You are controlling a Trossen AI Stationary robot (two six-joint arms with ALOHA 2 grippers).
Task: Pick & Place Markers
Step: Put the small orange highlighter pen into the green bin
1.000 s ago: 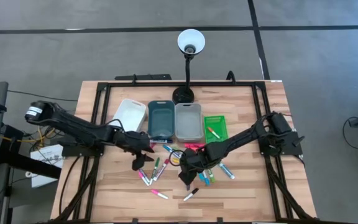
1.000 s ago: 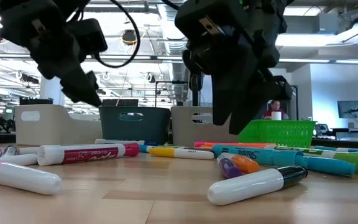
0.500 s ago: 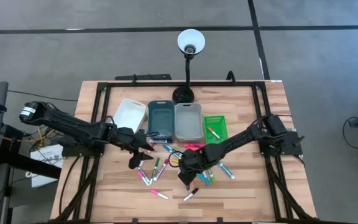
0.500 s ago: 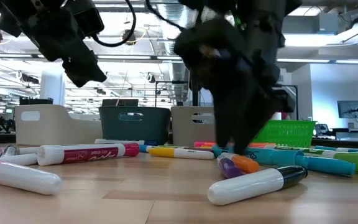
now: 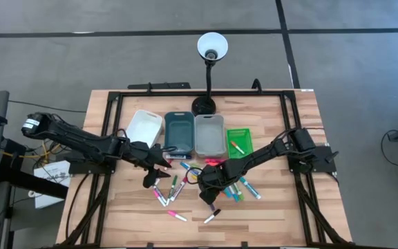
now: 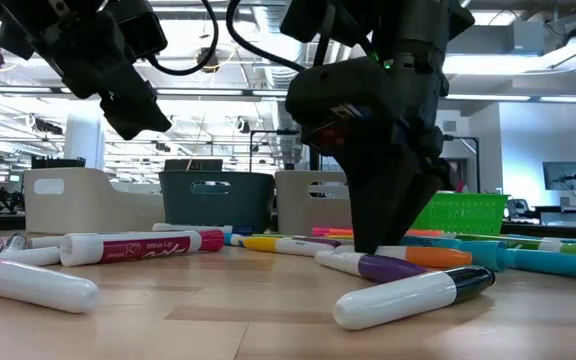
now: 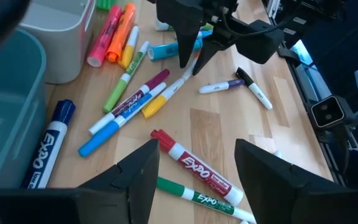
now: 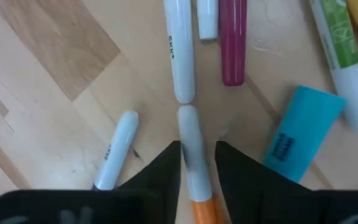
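Observation:
Many markers (image 5: 185, 181) lie loose on the wooden table in front of the trays, with white or coloured barrels and coloured caps. My right gripper (image 5: 209, 196) is down among them, fingers pointing down at the table (image 6: 368, 243), closing on a white marker with an orange end (image 8: 190, 127). A white-and-purple marker (image 6: 373, 266) lies just in front of it. My left gripper (image 5: 150, 180) hangs open above the left part of the pile; a red Expo marker (image 7: 194, 169) lies beyond its fingers (image 7: 197, 146). My right gripper has the white barrel (image 8: 189, 135) of the orange-ended marker between its two fingers. The fingers come from above, pointing down, and lie across the marker. The marker lies flat on the table.
Behind the pile stand a white tray (image 5: 144, 127), a teal tray (image 5: 178, 133), a grey tray (image 5: 209, 134) and a green basket (image 5: 240, 142) holding an orange marker. A desk lamp (image 5: 211, 48) stands at the far edge. Bare wood lies toward the near edge.
My right gripper has come down onto the markers until its fingertips reach the table. The purple and orange markers beside it have turned and slid. My left gripper has risen a little.

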